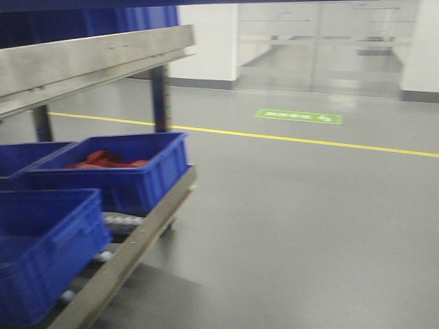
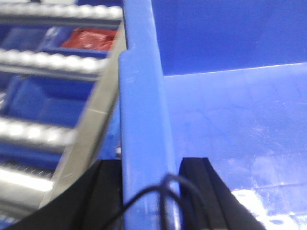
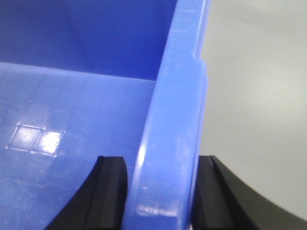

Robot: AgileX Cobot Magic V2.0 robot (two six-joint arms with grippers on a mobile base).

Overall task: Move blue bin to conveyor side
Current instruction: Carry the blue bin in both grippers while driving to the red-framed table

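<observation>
Left wrist-mounted: clamped the left gripper (image 2: pixel 151 188) on one wall of the blue bin (image 2: pixel 230 124), right gripper (image 3: pixel 163 191) likewise opposite. Probably mid-carry; next called for level, matched travel toward the unseen conveyor side.

A smooth grey floor (image 1: pixel 295 226) fills most of the front view and is glossy enough to carry pale reflections. A yellow line (image 1: pixel 288 138) runs across it, with a green floor sign (image 1: pixel 298 116) just beyond. At the back stand a white wall (image 1: pixel 209 41) and a wide glass partition (image 1: pixel 322 44). On the left is a metal rack (image 1: pixel 89 58) on dark posts (image 1: pixel 160 96), with roller shelves (image 2: pixel 48 60). The light is even and soft.
</observation>
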